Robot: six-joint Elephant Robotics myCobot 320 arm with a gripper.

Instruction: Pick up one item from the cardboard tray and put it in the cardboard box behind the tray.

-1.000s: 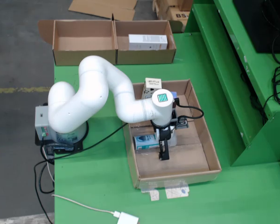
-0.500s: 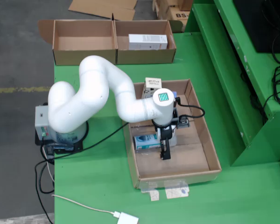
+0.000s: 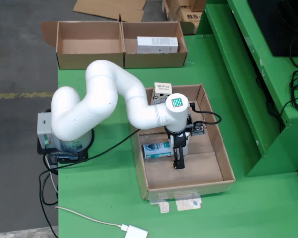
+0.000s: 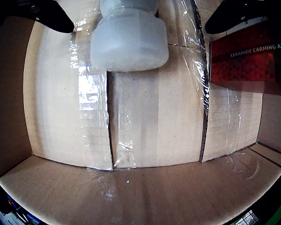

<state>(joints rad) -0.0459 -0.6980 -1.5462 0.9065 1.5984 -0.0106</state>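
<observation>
Green worktop [image 3: 114, 198] carries tray [image 3: 227, 163] with far box [image 3: 89, 58] behind, arm's tool [image 4: 136, 18] hanging inside tray with tips spread apart straddling the white bottle [image 4: 129, 35], red carton [image 4: 250, 58] close right, blue carton [image 3: 156, 149] left in fixed view.

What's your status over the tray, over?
Gripper open, straddling white bottle in cardboard tray, not closed on it. Red carton close beside one finger. Cardboard box behind holds a white carton.
</observation>
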